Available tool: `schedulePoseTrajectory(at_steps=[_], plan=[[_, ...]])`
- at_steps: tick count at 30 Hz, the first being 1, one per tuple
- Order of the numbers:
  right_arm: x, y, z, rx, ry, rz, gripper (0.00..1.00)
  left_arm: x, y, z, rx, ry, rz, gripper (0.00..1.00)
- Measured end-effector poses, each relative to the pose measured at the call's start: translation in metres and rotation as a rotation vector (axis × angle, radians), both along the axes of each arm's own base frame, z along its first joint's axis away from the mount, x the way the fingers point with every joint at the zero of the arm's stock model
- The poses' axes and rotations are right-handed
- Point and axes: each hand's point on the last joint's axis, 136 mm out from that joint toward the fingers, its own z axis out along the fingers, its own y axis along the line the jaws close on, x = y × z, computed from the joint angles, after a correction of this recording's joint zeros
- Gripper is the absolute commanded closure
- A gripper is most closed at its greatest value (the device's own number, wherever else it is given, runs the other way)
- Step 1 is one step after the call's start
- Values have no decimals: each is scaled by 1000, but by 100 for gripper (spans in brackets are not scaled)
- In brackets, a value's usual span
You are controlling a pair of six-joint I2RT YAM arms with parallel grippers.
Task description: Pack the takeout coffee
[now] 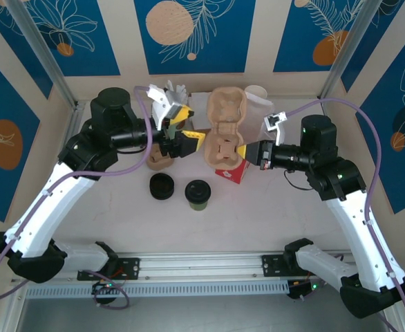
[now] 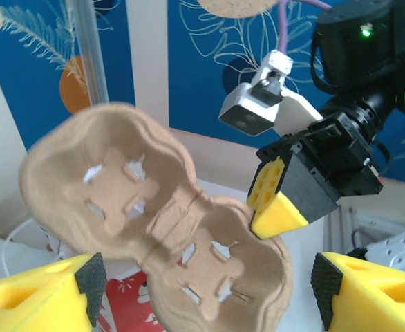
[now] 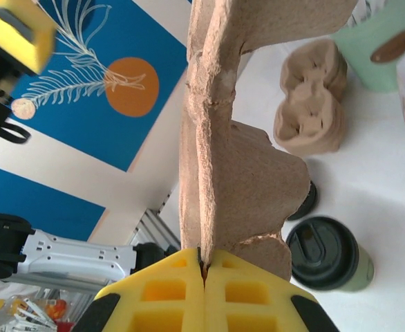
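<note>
The coffee cup (image 1: 198, 196), small and olive-green with its black lid on, stands upright just right of a loose black disc (image 1: 162, 186), not touching it.

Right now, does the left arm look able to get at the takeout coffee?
Probably yes. The left gripper is open, and the takeout coffee stands lidded in the open nearer the bases, nothing over it. The cup carrier is held up, clamped by the right gripper.
</note>
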Motion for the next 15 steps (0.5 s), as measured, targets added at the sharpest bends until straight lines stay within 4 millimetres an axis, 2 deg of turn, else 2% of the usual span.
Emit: schedulePoseTrajectory(at_steps=[3,8,15], plan=[[-9,-2,-8,-14,49,10,100,-5,-15,-9,79,-91,-53,21],[-25,-2,-8,-21,102,46,100,-7,-40,-41,233,-161,-126,23],[-35,-1,-14,-32,161,89,100,-1,-55,-79,400,-214,-145,23]])
